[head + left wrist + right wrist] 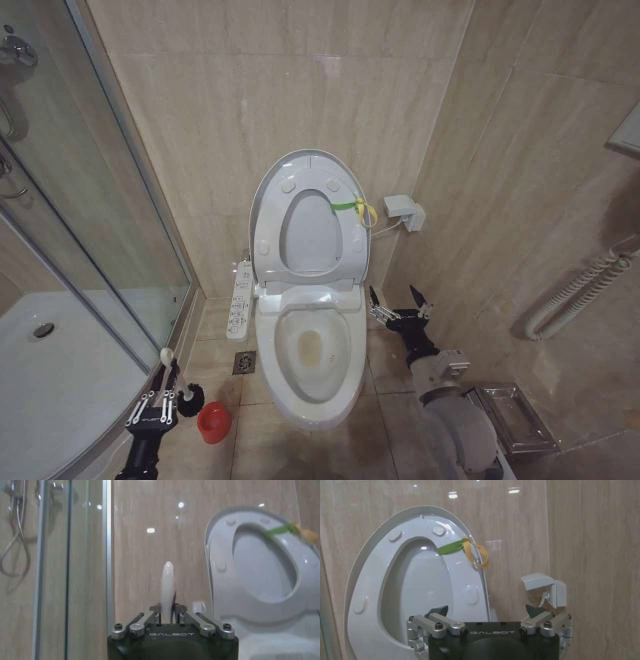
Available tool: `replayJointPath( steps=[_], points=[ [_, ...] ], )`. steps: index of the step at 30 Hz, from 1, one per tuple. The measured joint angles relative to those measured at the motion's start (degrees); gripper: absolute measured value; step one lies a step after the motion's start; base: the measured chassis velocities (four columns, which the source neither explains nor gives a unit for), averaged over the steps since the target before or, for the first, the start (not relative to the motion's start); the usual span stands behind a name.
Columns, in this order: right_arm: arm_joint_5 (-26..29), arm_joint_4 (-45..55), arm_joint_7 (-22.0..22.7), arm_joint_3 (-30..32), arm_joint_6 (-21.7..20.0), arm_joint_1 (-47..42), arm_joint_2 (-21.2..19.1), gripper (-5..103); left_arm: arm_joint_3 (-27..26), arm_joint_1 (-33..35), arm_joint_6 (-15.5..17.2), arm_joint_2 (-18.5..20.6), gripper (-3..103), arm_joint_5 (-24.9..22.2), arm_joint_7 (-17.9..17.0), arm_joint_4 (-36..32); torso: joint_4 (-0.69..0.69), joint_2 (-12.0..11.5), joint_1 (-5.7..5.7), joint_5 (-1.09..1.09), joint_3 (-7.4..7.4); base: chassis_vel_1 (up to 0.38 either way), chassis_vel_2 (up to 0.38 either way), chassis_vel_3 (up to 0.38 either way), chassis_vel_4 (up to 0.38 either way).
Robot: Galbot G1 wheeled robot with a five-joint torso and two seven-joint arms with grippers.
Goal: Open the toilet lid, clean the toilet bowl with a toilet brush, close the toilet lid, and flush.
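In the head view, the left gripper (160,398) is sitting at the lower left of the frame with its arm cut off by the bottom edge, and its jaws are closing on the thin white handle of the toilet brush (164,366), whose rounded tip is poking up above the fingers; the black bristle end is visible just right of the gripper. Just right of it a small red cup (212,421) is standing on the floor tiles, and what is inside it is hard to make out. The toilet bowl (311,355) is lying open at the centre, showing a brownish stain and a little water at the bottom, with the toilet lid (268,215) and seat standing upright against the wall above it. The right gripper (399,305) is hovering just right of the bowl, jaws spread wide and holding nothing. In the left wrist view, the brush handle is rising straight up from between the pinched fingers (191,619) at bottom centre, while the raised lid is being cut off at the right edge. In the right wrist view, the spread fingers (436,612) are framing the lower edge, empty, with the upright lid filling the left and a yellow-green band (465,549) tied at its edge.
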Motion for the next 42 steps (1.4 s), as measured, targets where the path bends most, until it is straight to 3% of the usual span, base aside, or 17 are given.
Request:
replayJointPath(
  steps=[10,24,27,33,42],
  points=[
    [0.0,0.0,0.0,0.0,0.0,0.0,0.0,100,4.95,-9.48,-1.65,0.25,18,-1.58,1.41,15.26,0.0,0.0,0.0,0.0,0.0,0.0,0.0,0.0,0.0],
    [0.0,0.0,0.0,0.0,0.0,0.0,0.0,100,9.07,-16.8,-1.65,0.29,18,-3.48,2.99,29.43,0.0,0.0,0.0,0.0,0.0,0.0,0.0,0.0,0.0],
    [0.0,0.0,0.0,0.0,0.0,0.0,0.0,100,9.33,-17.65,-1.66,0.38,18,-3.75,3.33,30.78,0.01,0.0,0.0,0.0,0.0,0.0,0.0,0.0,0.0],
    [0.0,0.0,0.0,0.0,0.0,0.0,0.0,100,10.23,-21.27,-1.66,0.73,18,-5.93,7.8,36.14,0.01,0.0,0.0,0.0,0.0,0.0,0.0,0.0,0.0],
    [0.0,0.0,0.0,0.0,0.0,0.0,0.0,100,11.9,-24.56,-1.55,1.34,18,-7.09,8.97,38.64,-0.01,0.0,0.0,0.0,0.0,0.0,0.0,0.0,0.0]
  ],
)
